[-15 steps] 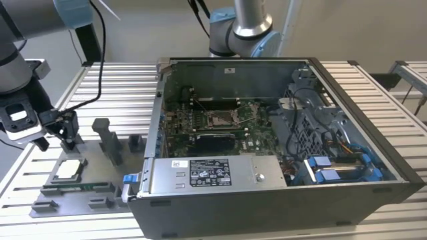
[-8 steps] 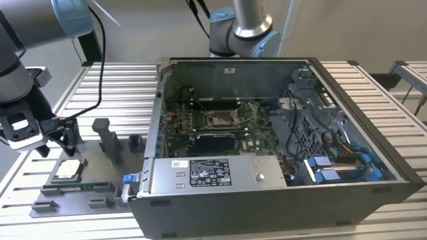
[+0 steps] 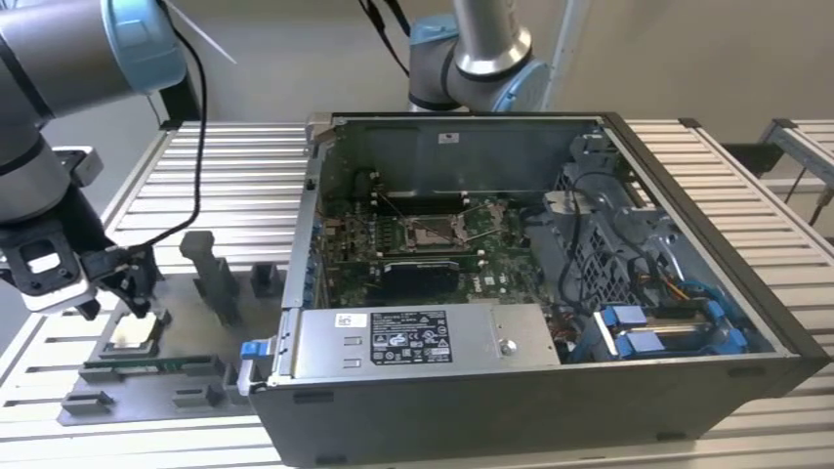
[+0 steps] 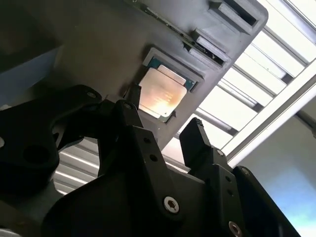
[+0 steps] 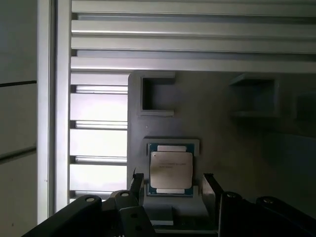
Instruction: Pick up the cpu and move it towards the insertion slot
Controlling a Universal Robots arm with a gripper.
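So, starting at the exterior view's left: the gripper (image 3: 115,305) hangs just above the cpu (image 3: 135,334), fingers spread wide. In the first wrist view, the two dark fingers (image 5: 137,181) sit one on each side of the chip with a gap showing on both sides, so nothing is pinched. The cpu (image 5: 171,169) is lying flat in its shallow square pocket in the grey holder plate (image 3: 195,337), silver top facing up. In the second wrist view the gripper (image 4: 162,117) is lined up over the cpu (image 4: 160,94), which looks a bit shiny from the light.

Just in front of the chip on that same plate is the long green memory stick (image 3: 150,366), lying in its own groove. The whole plate rests on the slatted metal table (image 3: 222,166).

Moving right, you get the open computer case (image 3: 521,410) with the silver power supply box (image 3: 417,337) at its front. The insertion slot (image 3: 431,232) is on the motherboard in the middle of the case, well apart from the cpu and gripper.
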